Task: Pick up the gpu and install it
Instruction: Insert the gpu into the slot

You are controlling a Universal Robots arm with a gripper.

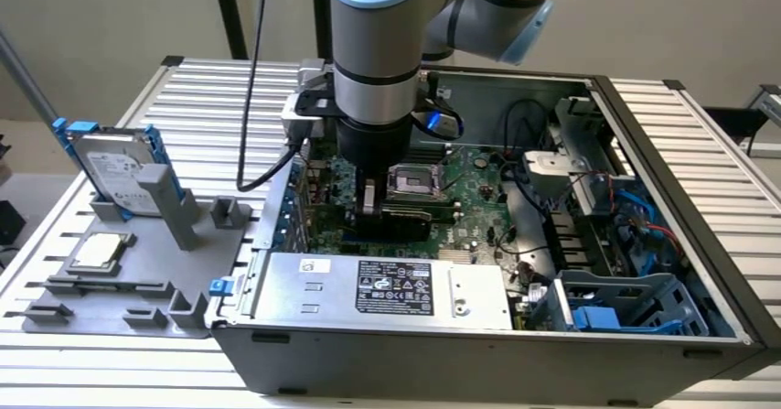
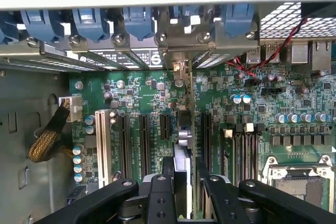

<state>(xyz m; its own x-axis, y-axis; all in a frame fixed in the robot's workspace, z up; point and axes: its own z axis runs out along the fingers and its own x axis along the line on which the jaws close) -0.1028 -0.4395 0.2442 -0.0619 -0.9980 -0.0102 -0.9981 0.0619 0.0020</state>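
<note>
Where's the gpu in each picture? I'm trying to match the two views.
Exterior view: mostly in view, sticking out to the right of the gripper, which is down inside the case over the green board, toward the exterior view's left.
Wrist view: the gpu shows edge-on, clamped in the gripper, running toward the bracket row.
Shared landmark: the square CPU socket beside the gripper.

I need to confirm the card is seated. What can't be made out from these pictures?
- Exterior view: the claw's black body covers part of the card it grips.
- Wrist view: the thin expansion card stands edge-on in the claw; its lower edge and slot are hidden, so seating cannot be judged.
- Exterior view: the print on the silver power supply box is too small.
</note>
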